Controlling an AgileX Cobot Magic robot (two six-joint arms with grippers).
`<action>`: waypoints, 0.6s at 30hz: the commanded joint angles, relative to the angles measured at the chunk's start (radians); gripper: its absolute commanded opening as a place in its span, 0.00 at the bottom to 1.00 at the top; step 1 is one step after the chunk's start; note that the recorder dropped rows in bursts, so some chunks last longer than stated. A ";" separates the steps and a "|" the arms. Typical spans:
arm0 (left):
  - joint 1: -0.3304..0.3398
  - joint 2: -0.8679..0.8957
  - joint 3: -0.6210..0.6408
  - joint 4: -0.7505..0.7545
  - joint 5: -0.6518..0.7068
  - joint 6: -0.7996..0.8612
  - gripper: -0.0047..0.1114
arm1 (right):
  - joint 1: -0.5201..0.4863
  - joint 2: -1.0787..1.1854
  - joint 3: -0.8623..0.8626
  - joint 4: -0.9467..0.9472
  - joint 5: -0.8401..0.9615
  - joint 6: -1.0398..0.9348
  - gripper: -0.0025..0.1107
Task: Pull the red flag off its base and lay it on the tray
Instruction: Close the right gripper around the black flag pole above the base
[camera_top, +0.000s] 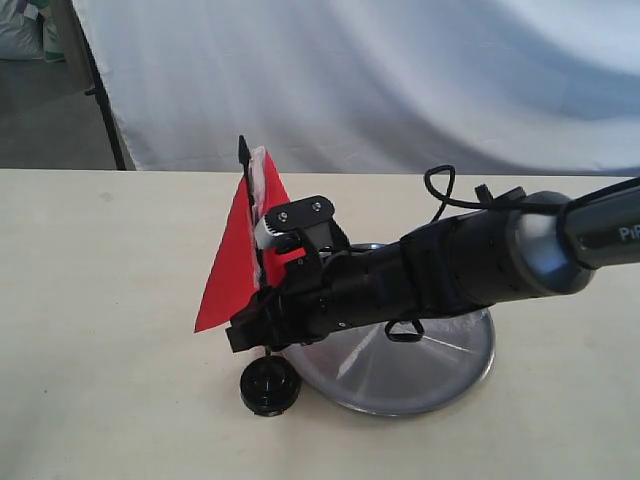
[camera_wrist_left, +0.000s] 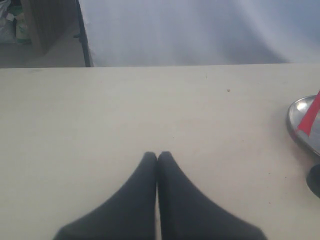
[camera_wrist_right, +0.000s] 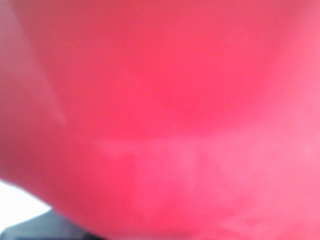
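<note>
Fingers of my right pincer (camera_top: 256, 322) clamp the small red cloth flag (camera_top: 232, 262); small black round plastic base (camera_top: 270, 385) just beneath them, round silver metal tray (camera_top: 440, 368) beside. Left pincer (camera_wrist_left: 157, 155) closed.

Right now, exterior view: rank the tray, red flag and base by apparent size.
1. tray: largest, even with the right arm covering part of it.
2. red flag: clearly smaller, and also partly hidden by the arm.
3. base: plainly the smallest.

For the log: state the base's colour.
The base is black; the exterior view shows it best.
</note>
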 joint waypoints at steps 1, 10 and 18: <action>0.002 -0.003 0.003 -0.010 -0.001 0.003 0.04 | 0.000 0.000 0.035 0.008 -0.024 0.009 0.36; 0.002 -0.003 0.003 -0.010 -0.001 0.003 0.04 | 0.000 0.000 0.076 0.008 -0.013 -0.081 0.36; 0.002 -0.003 0.003 -0.010 -0.001 0.003 0.04 | 0.000 0.000 0.076 0.008 -0.016 -0.090 0.36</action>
